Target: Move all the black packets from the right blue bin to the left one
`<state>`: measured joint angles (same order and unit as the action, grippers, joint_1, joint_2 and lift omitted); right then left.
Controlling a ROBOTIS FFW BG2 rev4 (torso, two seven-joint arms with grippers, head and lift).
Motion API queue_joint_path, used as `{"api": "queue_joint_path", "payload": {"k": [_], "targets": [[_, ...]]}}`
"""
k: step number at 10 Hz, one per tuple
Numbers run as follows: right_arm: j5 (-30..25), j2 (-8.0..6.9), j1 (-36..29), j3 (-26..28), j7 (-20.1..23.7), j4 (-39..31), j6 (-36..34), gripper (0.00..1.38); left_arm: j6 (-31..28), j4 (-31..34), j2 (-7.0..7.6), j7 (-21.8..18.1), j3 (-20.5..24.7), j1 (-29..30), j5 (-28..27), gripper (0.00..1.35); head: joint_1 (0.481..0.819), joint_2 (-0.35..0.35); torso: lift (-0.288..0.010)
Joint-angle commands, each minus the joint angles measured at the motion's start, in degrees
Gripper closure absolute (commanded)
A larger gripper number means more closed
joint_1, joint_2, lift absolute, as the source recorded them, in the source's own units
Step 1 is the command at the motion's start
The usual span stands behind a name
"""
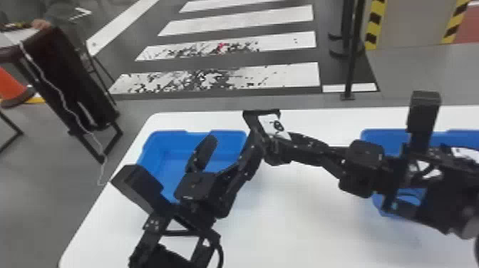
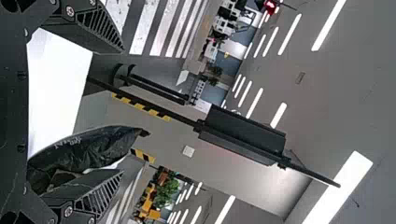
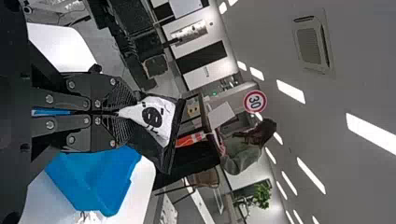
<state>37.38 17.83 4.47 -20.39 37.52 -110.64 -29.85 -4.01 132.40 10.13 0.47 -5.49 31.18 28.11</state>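
Over the near right side of the left blue bin [image 1: 160, 156], my left gripper [image 1: 233, 139] is open. To its right is my right gripper [image 1: 272, 148], shut on a black packet [image 1: 273, 126] with a white label, held above the table between the bins. The right wrist view has the right gripper [image 3: 116, 112] pinching that packet [image 3: 154, 116] by one end. Seen past the open left gripper [image 2: 123, 111], the packet's black side [image 2: 88, 149] lies close to one finger; whether they touch I cannot tell. My right arm partly covers the right blue bin [image 1: 385, 137].
Both bins stand on a white table [image 1: 303, 221]. Beyond its far edge are a black post [image 1: 353, 53] and a striped floor. A dark cart [image 1: 71, 71] stands off to the left, and an orange cone [image 1: 10, 85] beside it.
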Motion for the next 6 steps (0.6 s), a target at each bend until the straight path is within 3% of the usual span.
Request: {"api": "queue_joint_path", "payload": {"k": [1, 5, 6], "targets": [[1.13, 0.28, 1.01, -2.46, 0.00, 0.74, 0.32, 1.12, -1.89, 0.14, 0.33, -0.21, -0.91, -0.39, 1.83, 0.14, 0.695, 0.272, -0.168], [2.73, 0.72, 2.14, -6.46, 0.00, 1.86, 0.74, 1.12, -1.61, 0.00, 0.60, -0.65, -1.59, -0.53, 4.57, 0.16, 0.695, 0.292, -0.168], [3.07, 0.72, 2.14, -6.35, 0.00, 2.15, 1.30, 1.12, -1.75, 0.00, 0.60, -0.65, -1.48, -0.53, 4.34, 0.52, 0.695, 0.296, -0.168]]}}
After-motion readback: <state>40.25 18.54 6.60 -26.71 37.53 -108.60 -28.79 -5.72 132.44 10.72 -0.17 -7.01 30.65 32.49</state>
